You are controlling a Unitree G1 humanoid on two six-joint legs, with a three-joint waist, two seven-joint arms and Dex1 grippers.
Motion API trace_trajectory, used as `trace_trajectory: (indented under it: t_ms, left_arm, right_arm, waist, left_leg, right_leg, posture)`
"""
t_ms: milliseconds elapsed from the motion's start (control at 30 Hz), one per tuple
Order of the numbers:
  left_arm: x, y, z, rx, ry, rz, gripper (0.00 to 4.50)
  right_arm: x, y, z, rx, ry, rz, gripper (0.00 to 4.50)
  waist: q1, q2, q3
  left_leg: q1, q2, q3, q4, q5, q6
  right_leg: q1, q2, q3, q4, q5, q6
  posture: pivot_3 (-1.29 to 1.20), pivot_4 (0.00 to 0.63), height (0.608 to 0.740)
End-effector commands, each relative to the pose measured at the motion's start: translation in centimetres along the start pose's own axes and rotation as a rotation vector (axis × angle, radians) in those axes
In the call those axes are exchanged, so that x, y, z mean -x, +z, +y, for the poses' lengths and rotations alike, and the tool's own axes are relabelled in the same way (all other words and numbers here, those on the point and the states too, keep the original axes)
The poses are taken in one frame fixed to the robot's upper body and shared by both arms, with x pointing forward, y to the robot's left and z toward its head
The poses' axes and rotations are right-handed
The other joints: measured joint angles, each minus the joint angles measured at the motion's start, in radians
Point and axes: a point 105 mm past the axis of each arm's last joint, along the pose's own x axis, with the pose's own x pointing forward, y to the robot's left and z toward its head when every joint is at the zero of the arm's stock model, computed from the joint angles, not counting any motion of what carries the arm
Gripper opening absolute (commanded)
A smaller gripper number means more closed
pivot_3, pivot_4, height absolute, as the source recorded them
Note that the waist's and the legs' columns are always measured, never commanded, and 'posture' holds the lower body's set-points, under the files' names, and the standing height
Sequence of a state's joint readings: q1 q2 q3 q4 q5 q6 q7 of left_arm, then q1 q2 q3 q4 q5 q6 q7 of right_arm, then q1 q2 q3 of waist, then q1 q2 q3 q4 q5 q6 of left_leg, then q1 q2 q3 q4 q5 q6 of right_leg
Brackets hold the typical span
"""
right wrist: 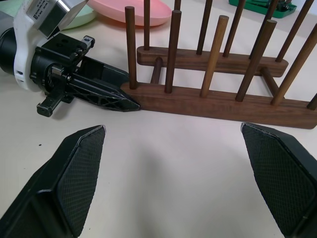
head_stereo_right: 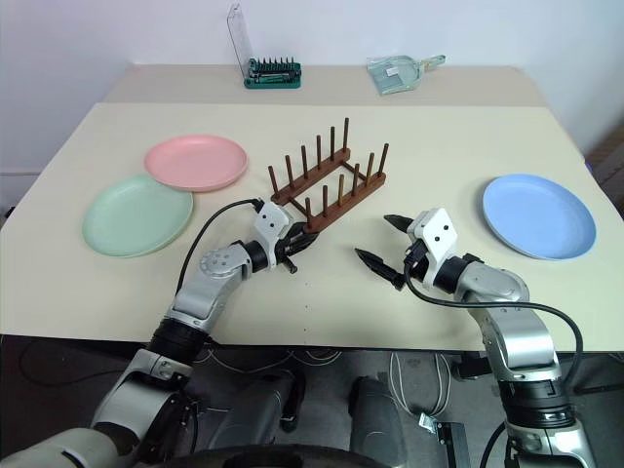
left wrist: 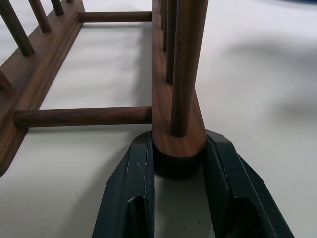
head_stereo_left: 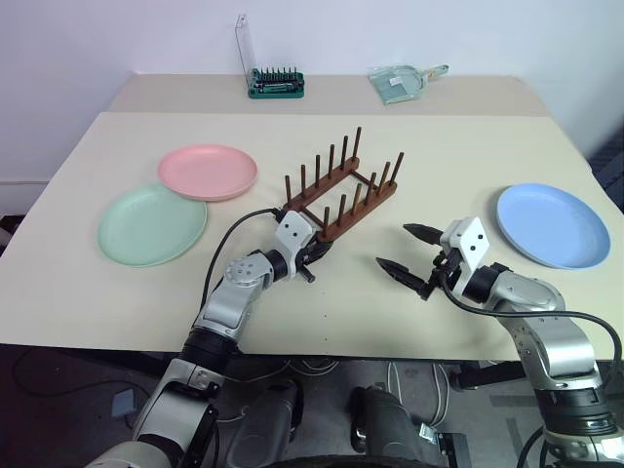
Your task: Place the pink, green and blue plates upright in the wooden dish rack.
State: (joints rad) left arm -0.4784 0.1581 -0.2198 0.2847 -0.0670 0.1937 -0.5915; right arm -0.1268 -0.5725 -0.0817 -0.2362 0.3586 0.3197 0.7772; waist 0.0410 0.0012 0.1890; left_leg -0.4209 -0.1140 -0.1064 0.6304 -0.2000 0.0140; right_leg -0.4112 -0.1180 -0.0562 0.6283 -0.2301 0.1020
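Rack (head_stereo_left: 340, 192) stands near the middle of the table (head_stereo_left: 117, 292), slanted to its edges, with all its slots bare (not one plate is in it). Its near end is partly hidden in the eye views by the left pincer (left wrist: 179, 163), whose two black fingers (left wrist: 130, 188) pinch the rounded end of one base rail, one finger against each side; the wrist view cuts off the tops of the pegs and the far end of the rack. Toward the table's left edge the pink plate (head_stereo_left: 208, 172) lies flat, its near rim overlapping the far rim of the green plate (head_stereo_left: 152, 225), which hides a sliver of the green one. By the right edge the blue plate (head_stereo_left: 552, 223) lies flat, alone. The right pincer (head_stereo_left: 400, 250) hovers over bare table between the rack and the blue plate, fingers spread wide, holding nothing; its fingertips (right wrist: 81, 171) are in the wrist view. At the far edge a green bit case (head_stereo_left: 275, 81) stands with its clear lid up, bits in a row inside, too small to tell apart. Beside it lies a small see-through green dustpan with a handle.
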Motion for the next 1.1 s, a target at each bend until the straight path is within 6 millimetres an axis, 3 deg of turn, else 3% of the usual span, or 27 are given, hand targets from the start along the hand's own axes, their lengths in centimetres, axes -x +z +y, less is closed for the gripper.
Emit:
trace_trajectory:
  t_ms: [33,233,500,733,800,867,967,1100]
  left_arm:
    - [1.0,-0.1,-1.2,-0.009,-0.114,-0.017,0.74]
    - [4.2,1.0,-3.5,-0.064,-0.407,-0.027,0.74]
    - [4.8,1.0,-2.7,-0.129,-0.486,0.016,0.74]
    - [5.7,-0.8,-0.2,-0.128,-0.367,0.093,4.2]
    - [6.6,-1.1,0.2,-0.107,-0.344,0.106,4.2]
    - [7.9,-1.4,0.1,-0.077,-0.344,0.117,3.68]
    - [9.7,-1.4,-1.4,-0.022,-0.413,0.135,2.24]
    - [10.3,-1.4,-3.1,0.01,-0.467,0.153,0.1]
  right_arm:
    - [1.3,0.5,-0.1,0.042,0.04,0.032,4.5]
    - [4.0,-1.6,0.1,0.038,0.107,0.182,4.5]
    - [5.1,-2.1,-0.3,0.05,0.068,0.213,4.5]
    - [5.6,-1.9,-0.6,0.06,0.028,0.214,4.5]
    - [5.8,-1.9,-0.9,0.058,0.023,0.219,4.5]
    - [5.8,-2.0,-0.9,0.05,0.035,0.228,4.5]
    - [5.7,-2.4,-0.8,0.051,0.061,0.255,3.17]
    - [5.4,-2.7,-0.9,0.055,0.072,0.272,1.06]
  waist:
    - [-0.001,0.0,0.0]
    - [-0.001,0.0,0.0]
    - [-0.003,0.0,0.0]
    - [-0.002,0.0,0.0]
    - [-0.006,0.0,0.0]
    - [-0.009,0.0,0.0]
    - [-0.014,0.0,0.0]
    - [-0.006,0.0,0.0]
  left_leg:
    - [0.0,0.0,0.0,0.0,0.0,0.0]
    - [-0.001,0.0,0.0,-0.002,-0.001,0.001]
    - [-0.002,0.001,0.0,-0.001,-0.002,-0.001]
    - [-0.004,0.001,0.0,-0.001,-0.001,0.001]
    - [-0.004,0.001,0.0,-0.001,-0.001,0.001]
    - [-0.003,0.001,0.0,-0.001,-0.001,0.0]
    - [-0.003,0.002,0.0,-0.002,-0.002,-0.001]
    - [-0.004,0.002,0.0,-0.002,-0.002,-0.001]
  right_leg:
    - [0.0,0.0,0.0,0.0,0.0,0.0]
    - [-0.002,0.0,0.0,0.0,0.001,-0.002]
    - [-0.002,-0.001,0.001,-0.001,-0.002,-0.002]
    - [-0.004,-0.001,0.001,-0.001,0.0,0.0]
    - [-0.004,-0.001,0.001,-0.001,-0.001,0.0]
    - [-0.004,0.0,0.001,-0.001,-0.001,0.0]
    - [-0.005,0.0,0.001,-0.001,-0.001,-0.001]
    - [-0.005,-0.001,0.001,-0.001,-0.002,-0.003]
  posture:
    - [0.0,0.15,0.74]
    - [0.0,0.15,0.74]
    - [0.0,0.15,0.74]
    - [0.0,0.15,0.74]
    - [0.0,0.15,0.74]
    - [0.0,0.15,0.74]
    - [0.0,0.15,0.74]
    - [0.0,0.15,0.74]
